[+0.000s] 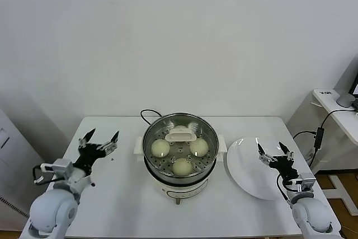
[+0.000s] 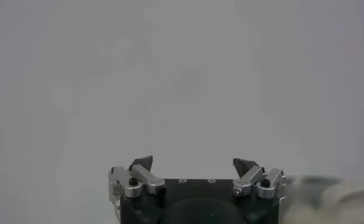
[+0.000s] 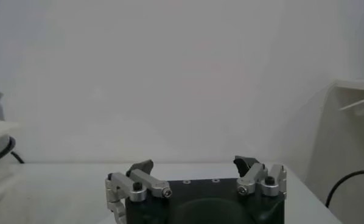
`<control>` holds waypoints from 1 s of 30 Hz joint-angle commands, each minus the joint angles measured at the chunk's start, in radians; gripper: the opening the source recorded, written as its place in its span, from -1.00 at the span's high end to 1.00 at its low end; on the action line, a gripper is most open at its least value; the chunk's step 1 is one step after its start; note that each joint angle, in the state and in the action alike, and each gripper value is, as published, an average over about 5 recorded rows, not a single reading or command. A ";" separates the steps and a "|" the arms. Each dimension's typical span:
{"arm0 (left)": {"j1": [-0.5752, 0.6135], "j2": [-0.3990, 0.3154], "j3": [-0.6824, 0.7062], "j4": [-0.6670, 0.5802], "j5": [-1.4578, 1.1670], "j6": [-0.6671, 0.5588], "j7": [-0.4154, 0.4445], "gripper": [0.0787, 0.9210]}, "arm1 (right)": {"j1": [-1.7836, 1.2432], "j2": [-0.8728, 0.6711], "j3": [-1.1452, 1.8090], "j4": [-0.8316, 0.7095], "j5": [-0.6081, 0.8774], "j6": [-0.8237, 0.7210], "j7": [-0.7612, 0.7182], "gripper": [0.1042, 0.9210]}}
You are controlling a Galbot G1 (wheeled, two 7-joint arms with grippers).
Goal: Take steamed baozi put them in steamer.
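1. The steamer [image 1: 179,148] stands at mid-table [image 1: 123,194], a steel basket with a perforated floor on a white cooker base; a white handle sticks out on each side.
2. Four baozi lie on the basket floor: left bun [image 1: 160,148], right bun [image 1: 199,147], near bun [image 1: 182,166], far bun. They sit apart from one another, roughly in a diamond.
3. A white oblong handle [image 1: 180,134] sits on top of the clear lid that covers the basket, above the far bun.
4. The plate [image 1: 246,163] lies to the right of the steamer, close to its right handle, partly over the table's near-right area. Its visible surface is bare.
5. The left gripper [image 1: 99,138] hangs over the left part of the table, well apart from the steamer. Its fingers are spread wide and hold nothing. In the left wrist view the same gripper [image 2: 193,163] shows both dark fingertips far apart with only blank wall between them.
6. The right gripper [image 1: 274,150] is over the plate's right part, fingers pointing up and spread, nothing between them. The right wrist view shows this gripper [image 3: 194,163] likewise spread and empty, with the table surface and wall beyond.
7. A black cable [image 1: 148,115] runs from behind the steamer across the table's far edge.
8. A white side table [image 1: 335,107] stands at the far right, with a cable hanging from it.
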State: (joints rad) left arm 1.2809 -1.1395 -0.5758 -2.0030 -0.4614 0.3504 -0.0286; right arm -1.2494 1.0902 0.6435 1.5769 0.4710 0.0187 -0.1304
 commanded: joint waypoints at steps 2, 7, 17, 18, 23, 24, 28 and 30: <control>0.073 -0.032 -0.068 0.152 -0.009 -0.017 -0.068 -0.77 | -0.060 -0.020 0.029 0.100 0.001 -0.078 0.004 -0.76; 0.061 -0.054 -0.036 0.188 0.091 -0.041 -0.068 -0.77 | -0.076 -0.003 0.034 0.107 0.014 -0.078 0.007 -0.76; 0.052 -0.068 -0.001 0.195 0.127 -0.061 -0.062 -0.77 | -0.091 0.006 0.046 0.103 0.032 -0.085 0.010 -0.76; 0.051 -0.068 -0.001 0.196 0.132 -0.063 -0.062 -0.77 | -0.090 0.007 0.045 0.101 0.032 -0.085 0.010 -0.76; 0.055 -0.080 -0.002 0.187 0.156 -0.070 -0.062 -0.77 | -0.081 0.011 0.037 0.087 0.030 -0.082 0.011 -0.76; 0.057 -0.082 -0.001 0.183 0.152 -0.068 -0.062 -0.77 | -0.079 0.011 0.037 0.085 0.030 -0.082 0.012 -0.76; 0.058 -0.085 0.004 0.176 0.145 -0.060 -0.063 -0.77 | -0.078 0.013 0.038 0.079 0.030 -0.086 0.018 -0.76; 0.057 -0.086 0.005 0.174 0.144 -0.057 -0.063 -0.77 | -0.080 0.014 0.039 0.078 0.025 -0.087 0.013 -0.76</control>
State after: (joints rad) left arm 1.3334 -1.2165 -0.5758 -1.8285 -0.3412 0.2951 -0.0878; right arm -1.3233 1.1013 0.6796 1.6558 0.4974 -0.0610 -0.1167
